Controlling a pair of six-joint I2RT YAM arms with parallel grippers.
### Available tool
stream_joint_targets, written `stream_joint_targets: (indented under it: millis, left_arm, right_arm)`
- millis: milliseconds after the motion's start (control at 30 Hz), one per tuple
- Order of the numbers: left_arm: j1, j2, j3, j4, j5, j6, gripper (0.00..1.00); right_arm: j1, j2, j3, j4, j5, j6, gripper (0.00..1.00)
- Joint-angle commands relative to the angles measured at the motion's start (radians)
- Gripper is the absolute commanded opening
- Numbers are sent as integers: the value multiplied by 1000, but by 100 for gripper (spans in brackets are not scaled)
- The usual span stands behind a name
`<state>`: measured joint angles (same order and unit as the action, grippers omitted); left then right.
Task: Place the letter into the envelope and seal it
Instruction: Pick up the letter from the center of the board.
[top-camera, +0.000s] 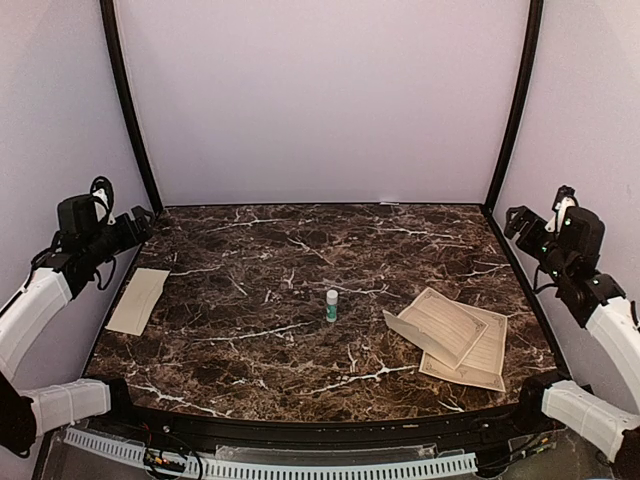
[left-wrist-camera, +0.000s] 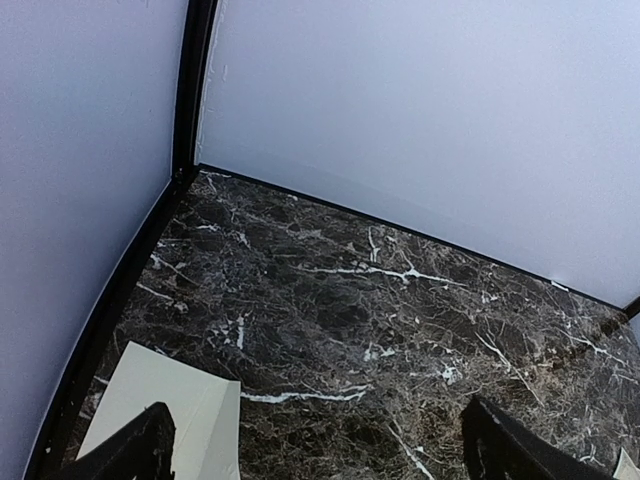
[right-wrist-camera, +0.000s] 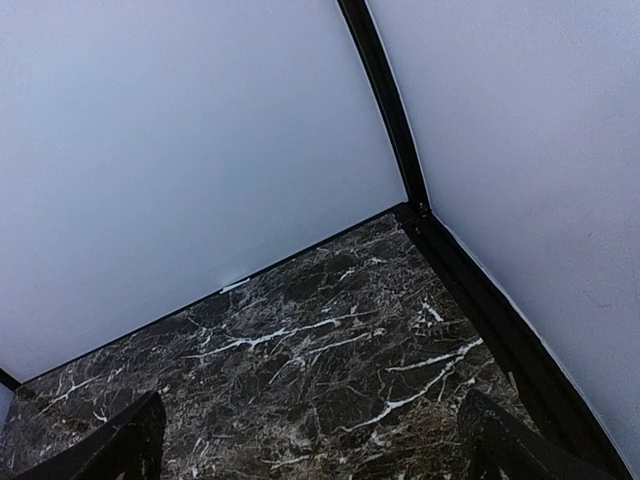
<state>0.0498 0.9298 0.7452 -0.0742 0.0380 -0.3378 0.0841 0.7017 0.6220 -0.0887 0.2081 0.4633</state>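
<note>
The plain cream envelope (top-camera: 138, 299) lies flat at the table's left edge; its end also shows in the left wrist view (left-wrist-camera: 165, 408). Two cream bordered letter sheets (top-camera: 452, 333) lie overlapping at the right front, the upper one (top-camera: 438, 324) partly folded. My left gripper (top-camera: 140, 222) is raised at the far left, beyond the envelope, open and empty, with its fingertips (left-wrist-camera: 135, 450) wide apart. My right gripper (top-camera: 520, 222) is raised at the far right, beyond the letters, open and empty, with its fingertips (right-wrist-camera: 500, 440) wide apart.
A small glue stick (top-camera: 331, 305) with a green label stands upright near the middle of the dark marble table (top-camera: 300, 250). White walls with black corner posts (top-camera: 128, 110) close in the back and sides.
</note>
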Motion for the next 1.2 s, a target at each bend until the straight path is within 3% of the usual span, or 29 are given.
stream_joint_targets:
  millis: [0, 267, 533, 933, 1167]
  left_arm:
    - [4, -16, -24, -16, 23, 40, 99]
    - [81, -33, -50, -10, 17, 2, 99]
    - [87, -93, -96, 56, 96, 17, 99]
    - [86, -72, -110, 99, 278, 33, 99]
    - [86, -64, -99, 81, 286, 33, 99]
  right_arm:
    - [-3, 10, 60, -130, -65, 36, 99]
    - [8, 121, 109, -160, -335, -29, 99]
    - [139, 187, 131, -276, -481, -58, 98]
    - [439, 284, 184, -477, -348, -22, 94]
    - [573, 280, 139, -535, -247, 31, 91]
